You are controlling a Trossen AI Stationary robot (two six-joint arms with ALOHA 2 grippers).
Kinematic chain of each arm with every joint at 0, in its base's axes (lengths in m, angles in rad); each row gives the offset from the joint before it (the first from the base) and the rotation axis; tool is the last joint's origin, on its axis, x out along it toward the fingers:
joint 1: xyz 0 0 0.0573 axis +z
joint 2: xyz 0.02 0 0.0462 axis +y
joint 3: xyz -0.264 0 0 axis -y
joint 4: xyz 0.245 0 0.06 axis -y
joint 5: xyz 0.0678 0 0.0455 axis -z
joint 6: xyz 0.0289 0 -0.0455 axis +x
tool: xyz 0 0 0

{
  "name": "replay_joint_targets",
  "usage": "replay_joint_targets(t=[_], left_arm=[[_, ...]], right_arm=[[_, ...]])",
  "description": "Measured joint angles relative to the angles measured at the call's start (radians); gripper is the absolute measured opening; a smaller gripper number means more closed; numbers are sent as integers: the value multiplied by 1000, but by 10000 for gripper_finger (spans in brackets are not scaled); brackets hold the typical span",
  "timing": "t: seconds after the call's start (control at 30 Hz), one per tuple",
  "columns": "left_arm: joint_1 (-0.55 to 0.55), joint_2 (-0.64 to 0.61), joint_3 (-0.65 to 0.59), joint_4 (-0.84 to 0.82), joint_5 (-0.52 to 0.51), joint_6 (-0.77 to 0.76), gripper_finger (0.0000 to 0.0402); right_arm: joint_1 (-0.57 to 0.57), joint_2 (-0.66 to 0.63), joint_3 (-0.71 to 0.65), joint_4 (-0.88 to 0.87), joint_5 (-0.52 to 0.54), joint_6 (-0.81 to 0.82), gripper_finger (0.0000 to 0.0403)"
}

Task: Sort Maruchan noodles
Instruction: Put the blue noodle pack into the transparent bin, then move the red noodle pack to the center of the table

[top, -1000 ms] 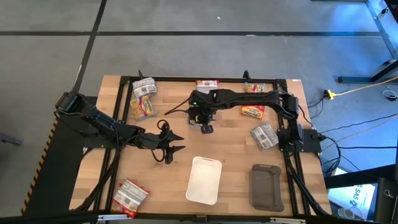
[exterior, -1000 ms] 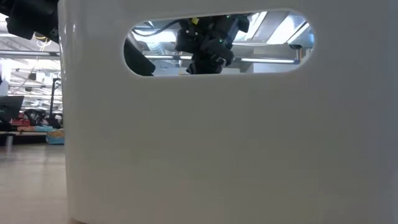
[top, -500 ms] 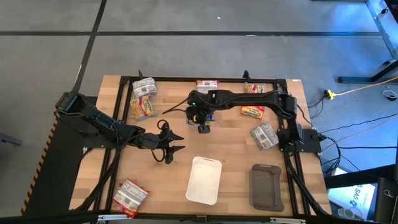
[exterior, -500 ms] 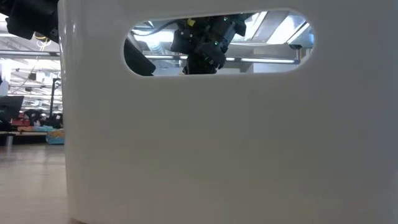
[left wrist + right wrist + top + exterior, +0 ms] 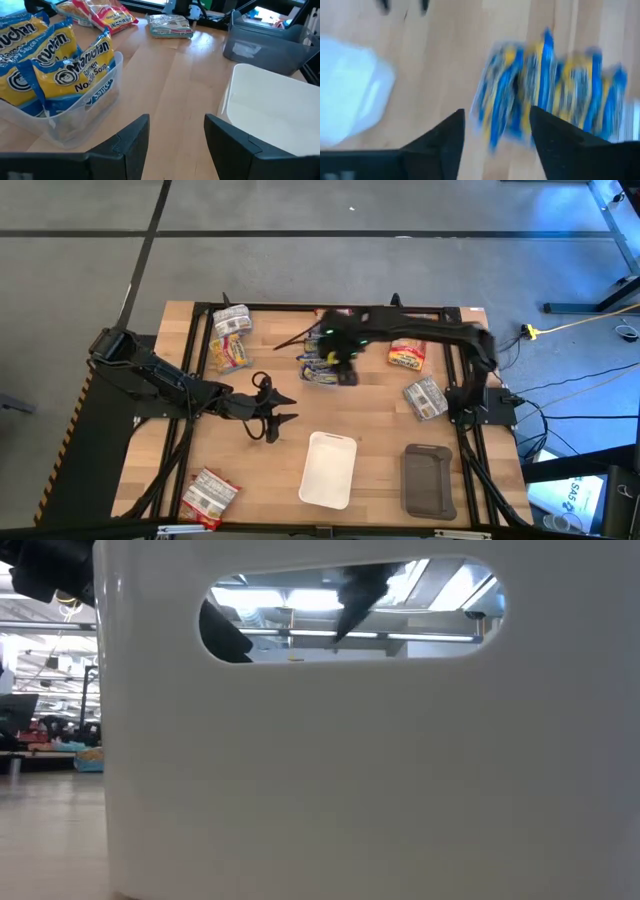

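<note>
High view first: the right gripper (image 5: 340, 370), a moment ago hanging just above the middle of the frame with blue-yellow packets partly visible beneath it, now sits blurred over the same cluster, which is less hidden than before. Its own wrist picture has the two dark fingers (image 5: 445, 145) standing apart with those packets lying past them, not pinched between them, so to my eye it has just let go or is swinging across them; the blur keeps me from saying which.

Over at centre left, the left gripper (image 5: 268, 418) has not budged, its fingers (image 5: 132, 145) spread wide over bare table. From its wrist the blue-yellow packets (image 5: 55, 65) stand upright in a clear container (image 5: 85, 112), with the white tray (image 5: 270, 115) to the right and the dark grey tray (image 5: 265, 45) at upper right, both empty from what I can see.

Other packets remain scattered: silver-grey ones (image 5: 230, 320) at upper left, a red-orange one (image 5: 406, 357) upper right, another (image 5: 208, 494) at lower left. Plenty of sorting is left, I'd judge.
</note>
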Motion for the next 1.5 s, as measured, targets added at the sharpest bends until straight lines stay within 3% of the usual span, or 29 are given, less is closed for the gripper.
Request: replay_joint_targets(t=[0.2, 0.43, 0.67, 0.83, 1.0, 1.17, 1.3, 1.5], left_arm=[[5, 11, 1, 61, 10, -27, 184], [5, 76, 2, 84, 19, -106, 184], [-11, 201, 2, 81, 26, -265, 184], [-16, 287, 16, 81, 26, -363, 184], [-20, 342, 40, 80, 40, -398, 184], [-31, 359, 54, 82, 41, -401, 184], [-41, 359, 54, 84, 40, -401, 184], [-43, 359, 54, 84, 40, -401, 184]], right_arm=[[19, -263, -164, -77, 43, 204, 229], [74, -565, -591, 64, 253, 404, 214], [57, -727, -927, 158, 372, 614, 201], [-39, -708, -1003, 236, 429, 649, 189], [-243, -630, -1004, 281, 473, 548, 172], [-420, -499, -1004, 344, 384, 471, 148], [-468, -402, -1004, 357, 376, 456, 118], [-417, -363, -1000, 358, 381, 453, 85]])
